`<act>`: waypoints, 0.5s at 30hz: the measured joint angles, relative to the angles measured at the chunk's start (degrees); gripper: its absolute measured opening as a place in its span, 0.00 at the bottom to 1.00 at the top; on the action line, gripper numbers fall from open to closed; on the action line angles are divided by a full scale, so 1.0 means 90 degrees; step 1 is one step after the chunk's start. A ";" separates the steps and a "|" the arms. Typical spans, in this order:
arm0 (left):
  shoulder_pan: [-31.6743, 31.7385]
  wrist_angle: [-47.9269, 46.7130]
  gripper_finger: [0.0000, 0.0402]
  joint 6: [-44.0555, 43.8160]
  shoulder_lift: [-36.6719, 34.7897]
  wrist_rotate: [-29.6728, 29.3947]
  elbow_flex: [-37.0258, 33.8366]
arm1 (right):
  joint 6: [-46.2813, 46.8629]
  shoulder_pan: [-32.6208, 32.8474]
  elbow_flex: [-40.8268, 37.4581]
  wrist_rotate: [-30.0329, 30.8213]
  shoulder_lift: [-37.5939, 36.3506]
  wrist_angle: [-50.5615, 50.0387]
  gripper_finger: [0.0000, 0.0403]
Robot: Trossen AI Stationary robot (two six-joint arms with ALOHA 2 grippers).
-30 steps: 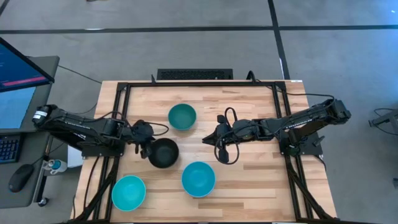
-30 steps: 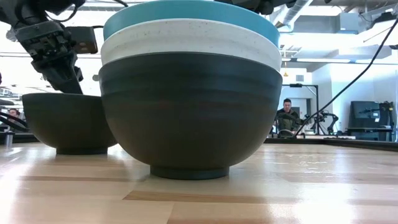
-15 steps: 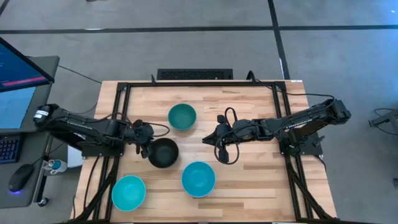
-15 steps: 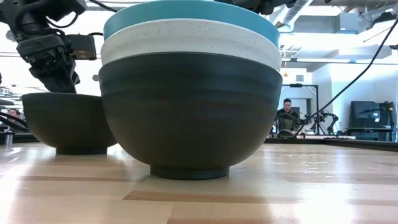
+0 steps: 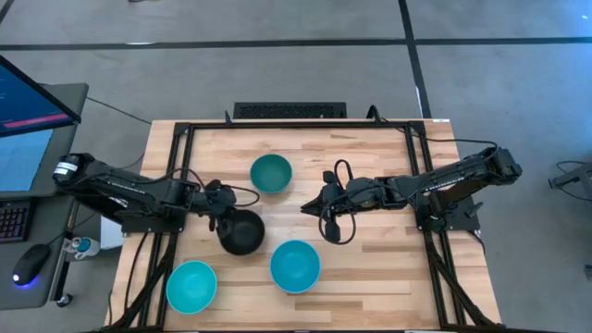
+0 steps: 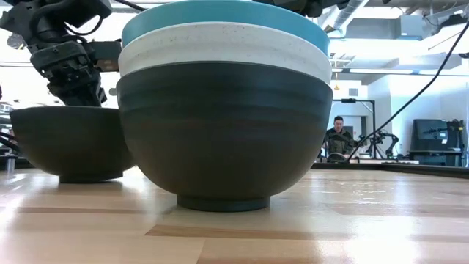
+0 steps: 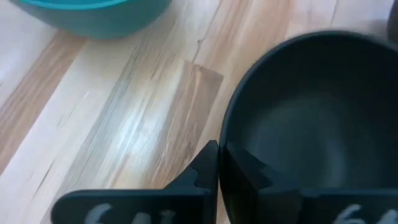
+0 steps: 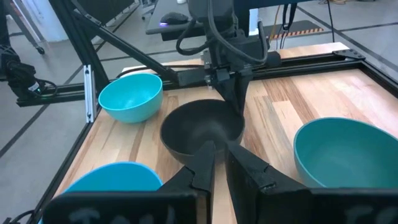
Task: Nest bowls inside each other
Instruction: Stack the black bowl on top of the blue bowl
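- Black bowl [image 5: 242,231], the loose 1 near the table's middle-left, is pinched at its rim by the left gripper [image 5: 220,205]; in the left wrist view 1 finger is seen inside the wall and 1 outside, clamped on the rim, a hold that suits lifting the bowl for nesting.
- Judged from that grip, the step in hand is picking this bowl up to drop it into another; it is not yet clear of the wood in the low view.
- A stack [image 6: 223,110] of 3 is read in the low view: a black bowl at the bottom, a white bowl within it, a cyan bowl on top. From above only the cyan bowl [image 5: 295,265] shows, so the nested 2 are hidden there.
- 1 dark teal bowl [image 5: 271,173] sits alone toward the far edge, and 1 more cyan bowl [image 5: 191,285] sits near the front-left corner, both well apart from the grippers.
- The right gripper [image 5: 307,207] hangs above the table's centre, just right of the held bowl, with nothing in it; its fingers [image 8: 202,163] show only a narrow gap in its wrist view, so whether it counts as parted cannot be told.
- The wooden table [image 5: 388,268] is cut off at the front in the high view.
- The held bowl's far rim is cropped in the left wrist view.
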 joint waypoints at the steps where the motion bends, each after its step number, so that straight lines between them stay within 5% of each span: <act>1: 0.0000 0.0014 0.02 -0.0001 -0.0006 0.0003 0.0000 | 0.0000 0.0000 0.0000 0.0002 0.0000 -0.0015 0.15; 8: 0.0002 0.0749 0.01 -0.0033 -0.0005 0.0363 0.0125 | 0.0000 0.0000 0.0000 0.0004 0.0001 -0.0043 0.15; 15: 0.0000 0.0485 0.00 0.0337 -0.0007 0.0307 0.1381 | -0.0001 -0.0040 0.0000 0.0167 0.0002 -0.0272 0.15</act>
